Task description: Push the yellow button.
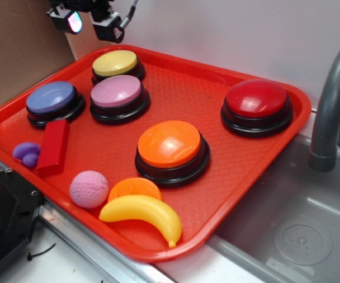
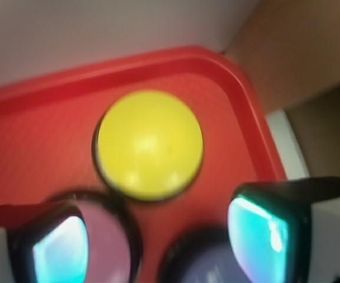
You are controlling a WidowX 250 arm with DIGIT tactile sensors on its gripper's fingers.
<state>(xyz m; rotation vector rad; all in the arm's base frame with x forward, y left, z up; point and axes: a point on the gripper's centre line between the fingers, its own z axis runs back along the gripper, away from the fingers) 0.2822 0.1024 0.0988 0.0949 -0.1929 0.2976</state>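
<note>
The yellow button sits on the red tray near its far left corner, just beside the pink-topped button and near the blue button. The hand hangs above the tray's far left corner, clear of the yellow button, its two fingers spread apart and holding nothing. Toward the tray's near edge lie an orange fruit half, a yellow banana and a pink ball, while a red button stands by the right edge.
</note>
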